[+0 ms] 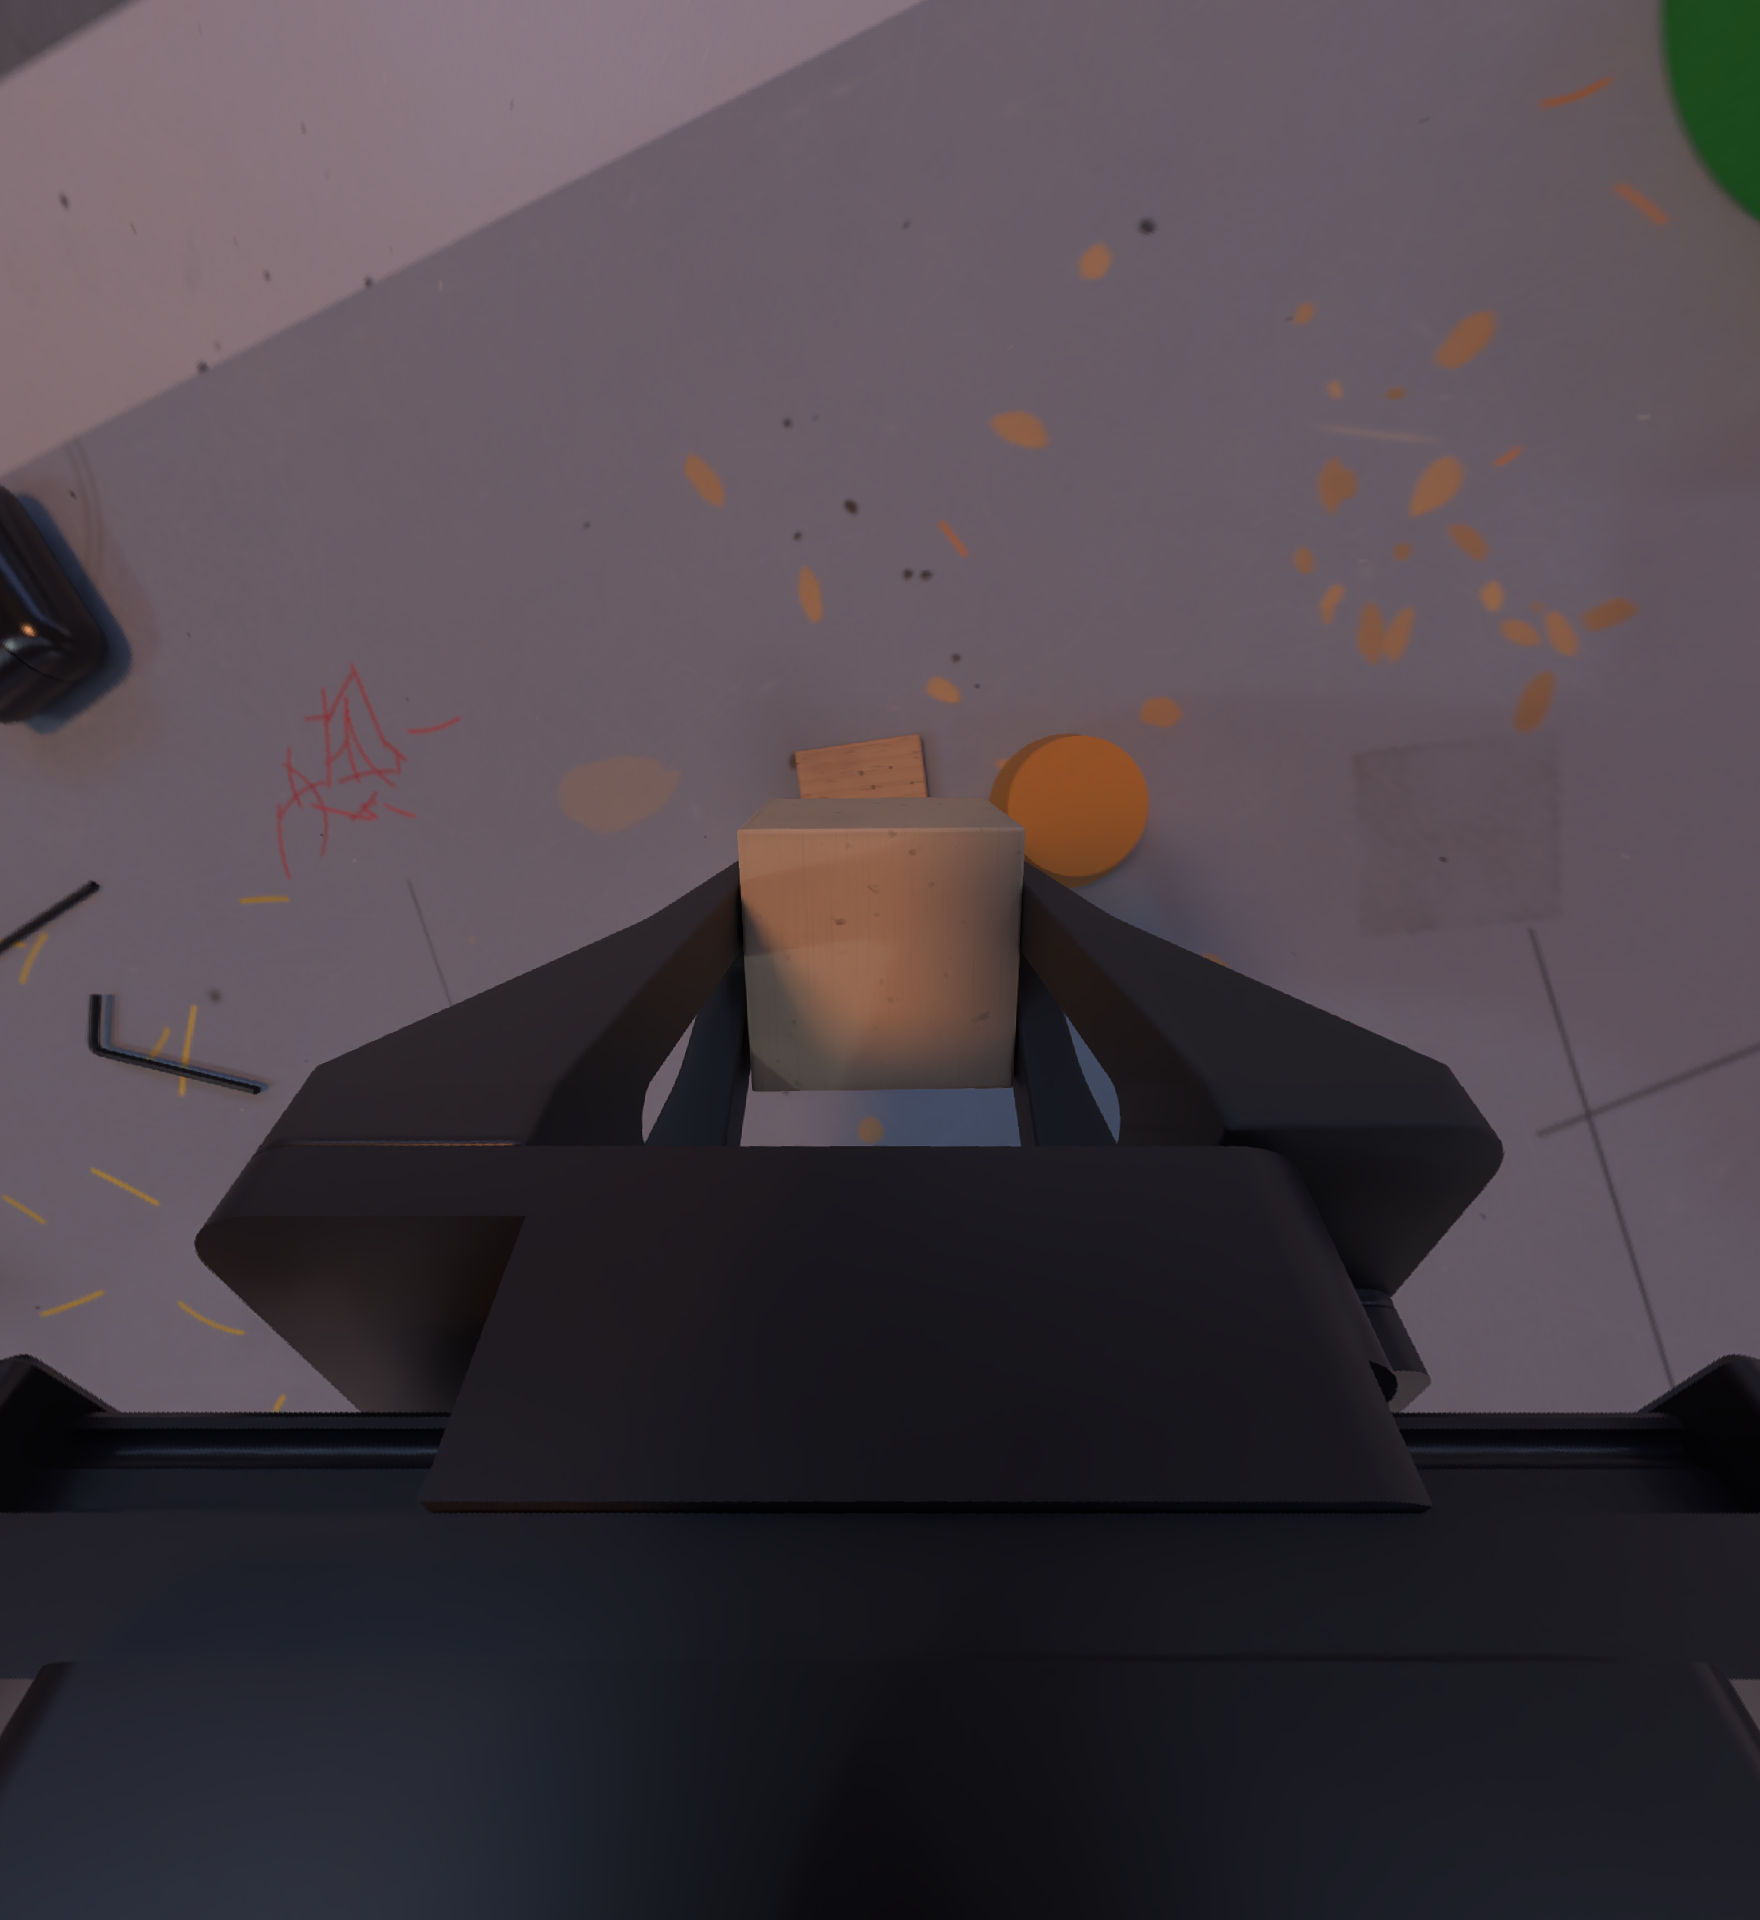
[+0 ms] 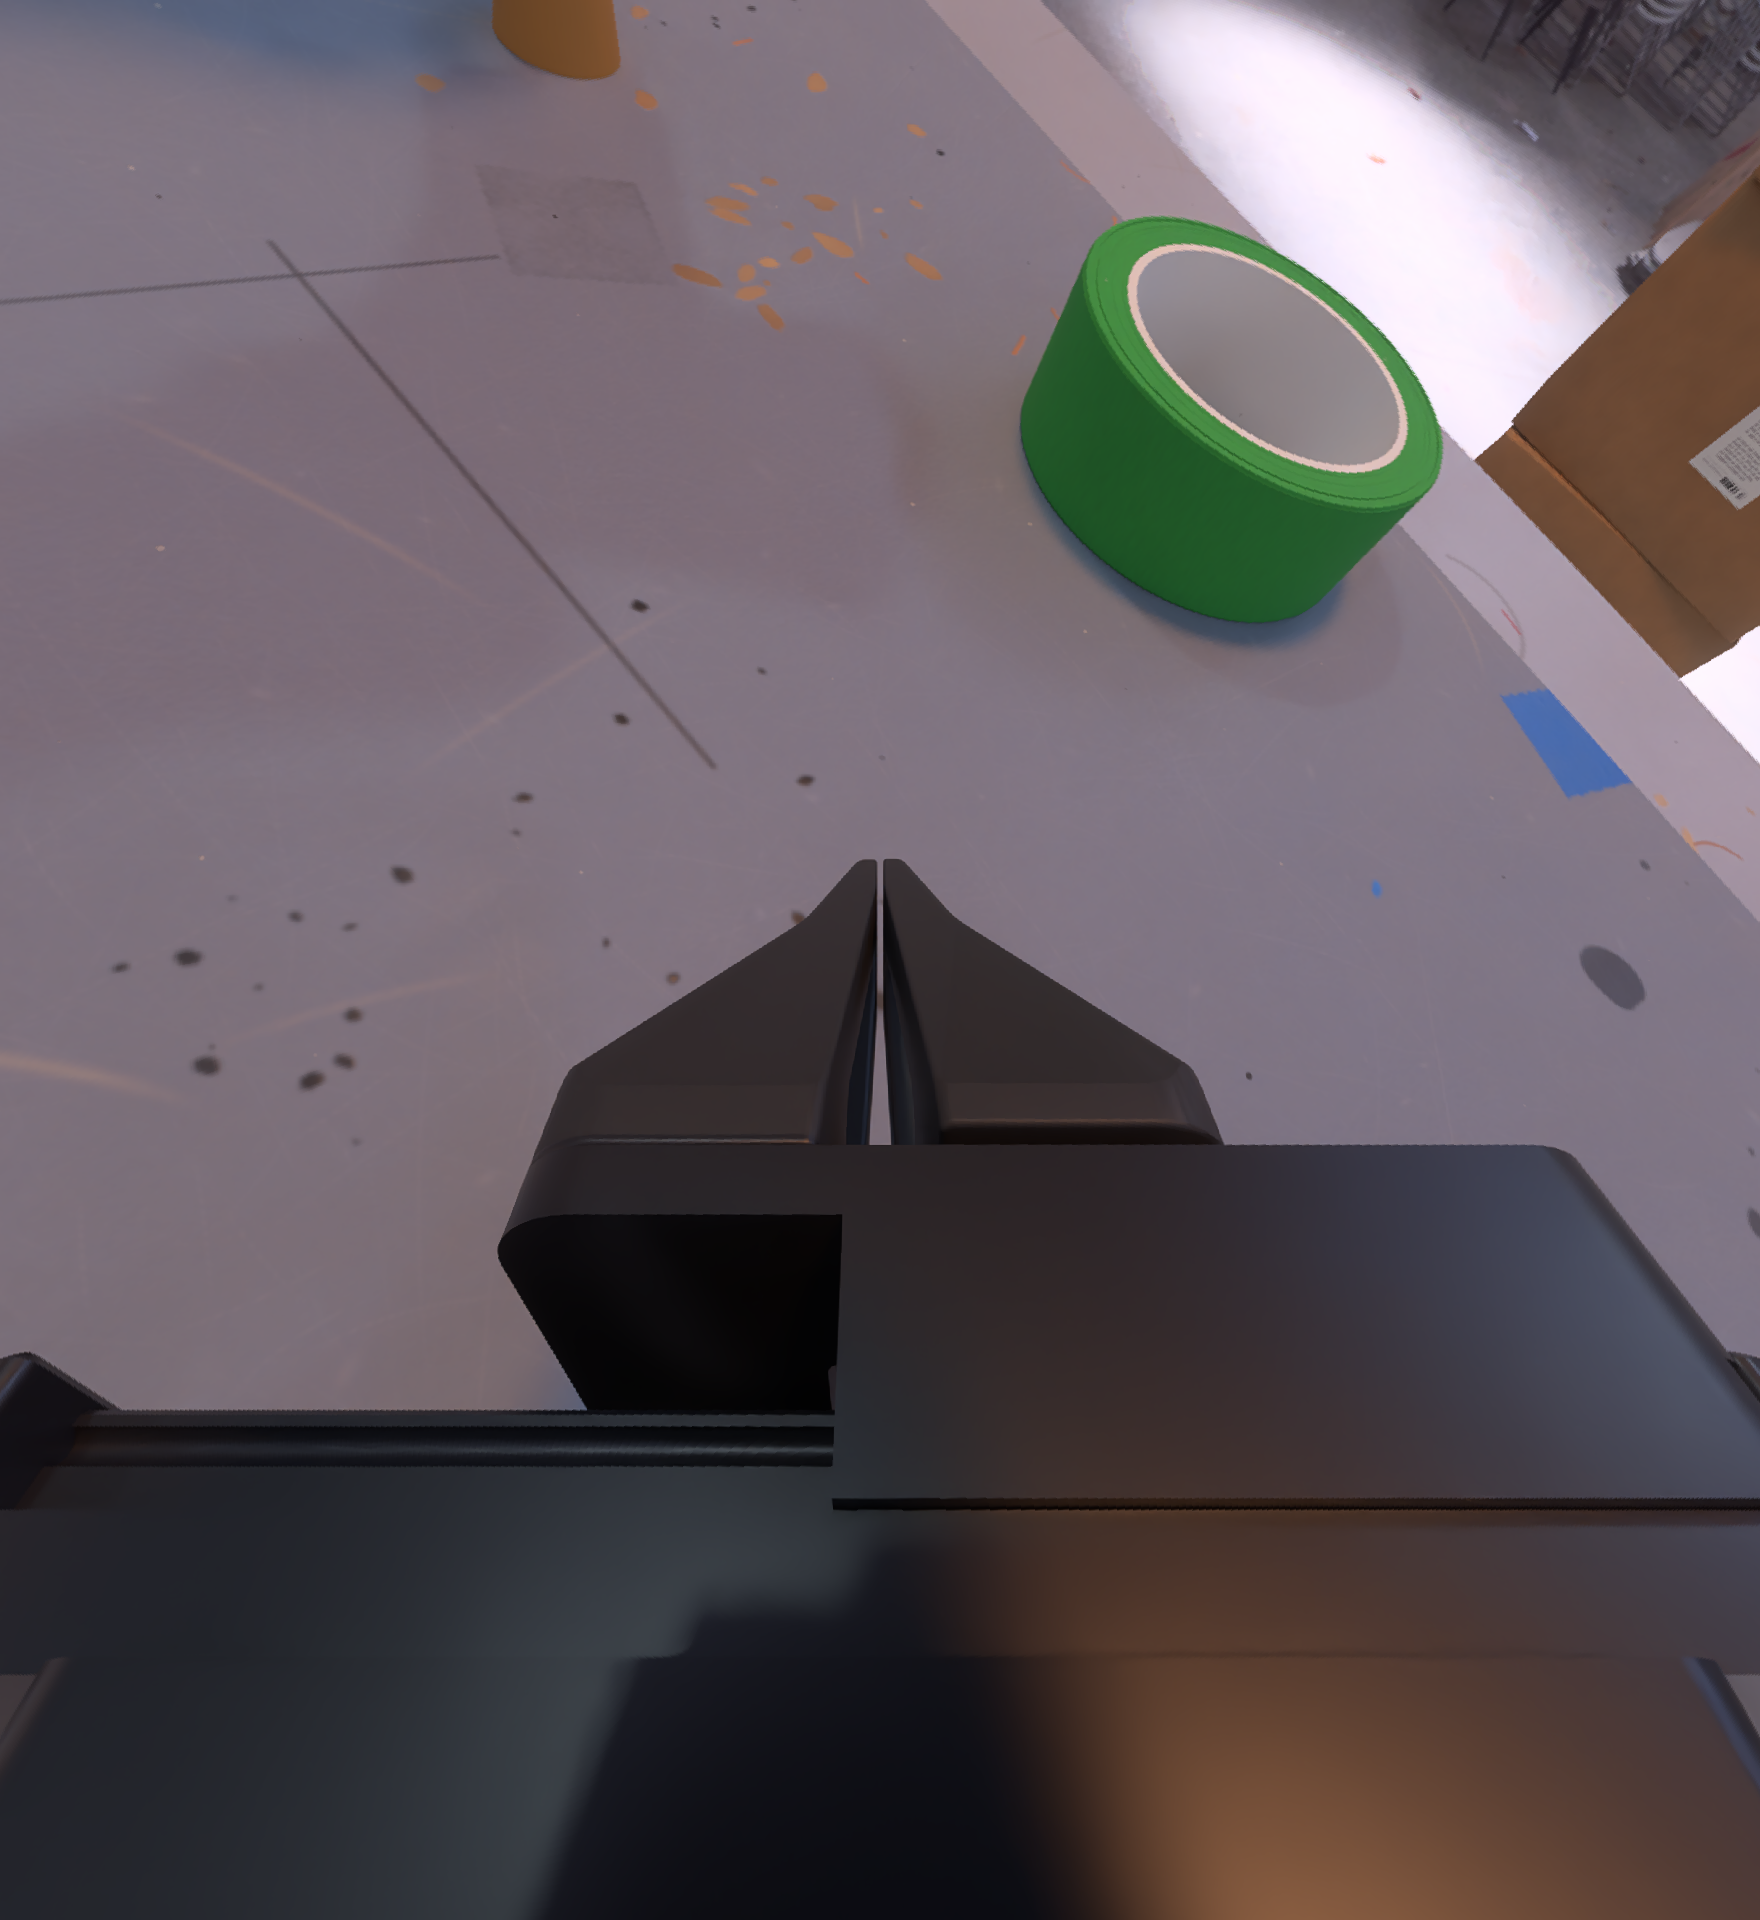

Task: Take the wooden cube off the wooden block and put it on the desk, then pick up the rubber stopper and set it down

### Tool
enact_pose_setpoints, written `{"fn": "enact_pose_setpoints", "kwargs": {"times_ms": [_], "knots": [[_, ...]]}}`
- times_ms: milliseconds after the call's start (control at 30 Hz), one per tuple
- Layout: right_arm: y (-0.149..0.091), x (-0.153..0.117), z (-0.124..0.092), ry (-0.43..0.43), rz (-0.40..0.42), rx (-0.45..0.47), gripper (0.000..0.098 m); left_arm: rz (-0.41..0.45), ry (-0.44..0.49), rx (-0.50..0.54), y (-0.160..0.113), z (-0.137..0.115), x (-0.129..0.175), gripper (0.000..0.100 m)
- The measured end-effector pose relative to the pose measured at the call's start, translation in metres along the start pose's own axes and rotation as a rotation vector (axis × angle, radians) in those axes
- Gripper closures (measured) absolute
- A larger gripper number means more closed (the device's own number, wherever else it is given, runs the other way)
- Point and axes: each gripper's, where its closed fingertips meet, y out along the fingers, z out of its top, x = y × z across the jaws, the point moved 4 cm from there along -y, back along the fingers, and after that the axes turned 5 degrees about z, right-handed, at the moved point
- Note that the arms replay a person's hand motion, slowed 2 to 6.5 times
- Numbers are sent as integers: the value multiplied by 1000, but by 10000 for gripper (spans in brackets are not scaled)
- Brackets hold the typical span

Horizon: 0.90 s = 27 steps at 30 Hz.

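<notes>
In the left wrist view my left gripper [image 1: 881, 883] is shut on the pale wooden cube [image 1: 881, 956], one finger on each side face, and holds it above the desk. Just beyond the cube a strip of the flat wooden block [image 1: 860, 767] shows on the desk; the rest of it is hidden behind the cube. The orange rubber stopper [image 1: 1073, 805] stands on the desk right of the block. In the right wrist view my right gripper [image 2: 879, 868] is shut and empty above the desk. The stopper also shows at the top edge of that view [image 2: 556, 36].
A green tape roll [image 2: 1224, 421] lies on the desk ahead and right of the right gripper; it also shows in the left wrist view's top right corner [image 1: 1759, 114]. A black case [image 1: 3, 597] and two hex keys [image 1: 164, 1044] lie at left. A cardboard box [image 2: 1686, 436] stands beyond the desk edge.
</notes>
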Motion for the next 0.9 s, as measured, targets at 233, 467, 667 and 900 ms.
{"fn": "enact_pose_setpoints", "kwargs": {"times_ms": [233, 467, 667, 900], "knots": [[-12, 8, -7, 9, -20, 8, 969, -29, 115, 95, -45, 7, 18, 617], [-23, 13, -16, 34, -36, 1, 969, -125, 230, 199, -81, 10, 52, 617], [-31, 15, -22, 41, -35, 4, 969, -222, 333, 251, -98, 8, 88, 617], [-37, 15, -26, 41, -27, 4, 969, -320, 491, 286, -109, 1, 136, 617]]}}
